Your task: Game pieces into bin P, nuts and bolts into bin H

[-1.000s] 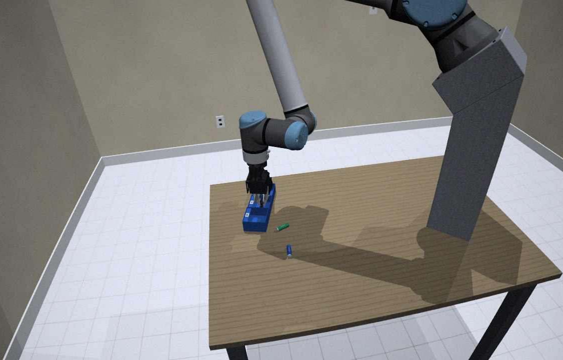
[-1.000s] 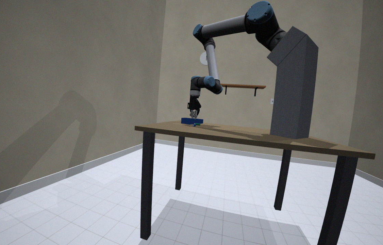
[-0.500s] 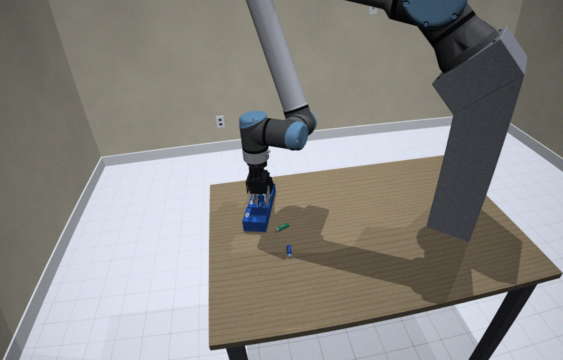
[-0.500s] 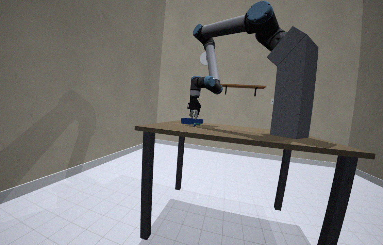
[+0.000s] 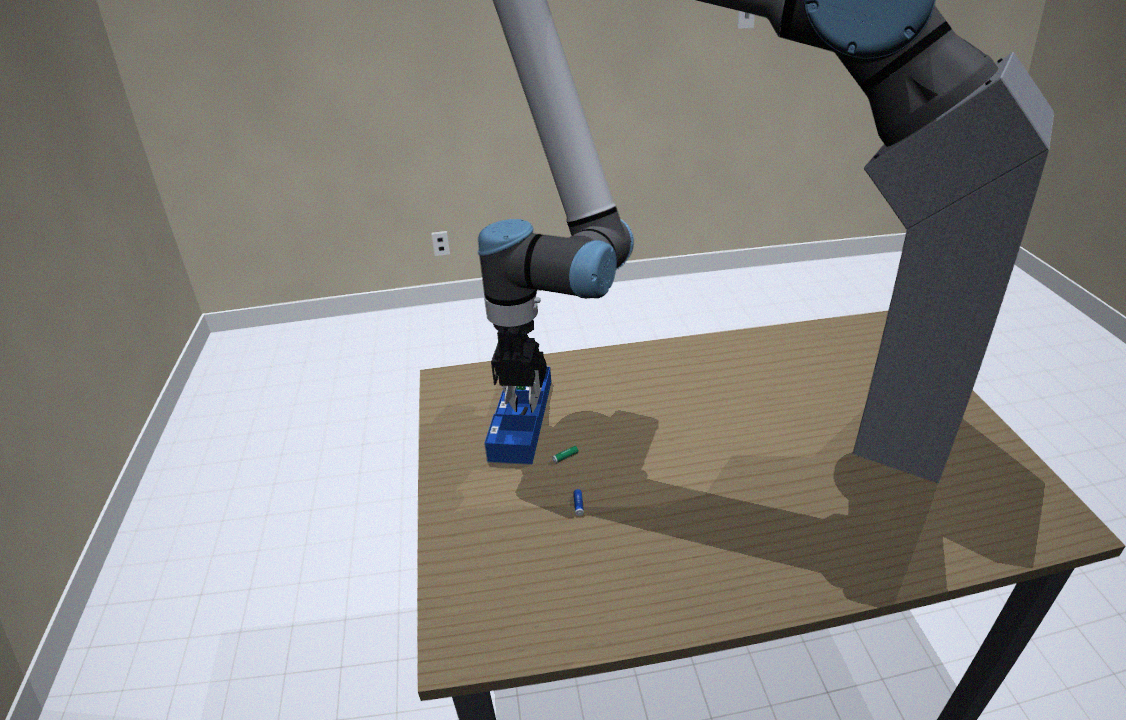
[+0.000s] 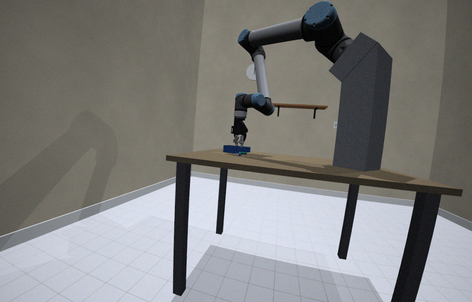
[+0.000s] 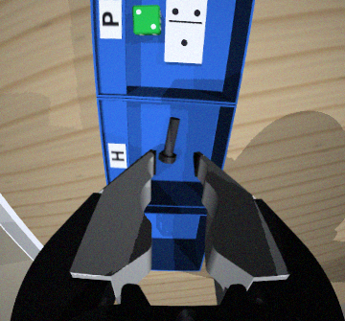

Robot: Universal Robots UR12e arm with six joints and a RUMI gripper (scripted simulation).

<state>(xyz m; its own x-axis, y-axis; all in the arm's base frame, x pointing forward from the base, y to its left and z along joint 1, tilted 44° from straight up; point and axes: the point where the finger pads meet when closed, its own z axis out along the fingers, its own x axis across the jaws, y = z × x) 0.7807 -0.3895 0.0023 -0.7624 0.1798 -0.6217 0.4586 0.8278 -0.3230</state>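
Observation:
My gripper [image 5: 520,408] [image 6: 239,145] [image 7: 174,152] is open a little, pointing down over the bin marked H [image 7: 112,125]. A dark bolt [image 7: 171,136] shows between and just beyond the fingertips in the wrist view, its head toward me, clear of both fingers and over the inside of bin H. Whether it rests on the bin's floor is hard to tell. The bin marked P [image 7: 109,74] stands upright beyond it. It holds a green die [image 7: 146,19] and a white domino [image 7: 184,53], side by side. No nut shows.
A third blue compartment [image 5: 509,452] [image 7: 177,259] is at the near end of the bin row. A green battery [image 5: 565,454] and a blue battery [image 5: 578,502] lie on the wooden table [image 5: 728,555], to the right of and in front of the bins.

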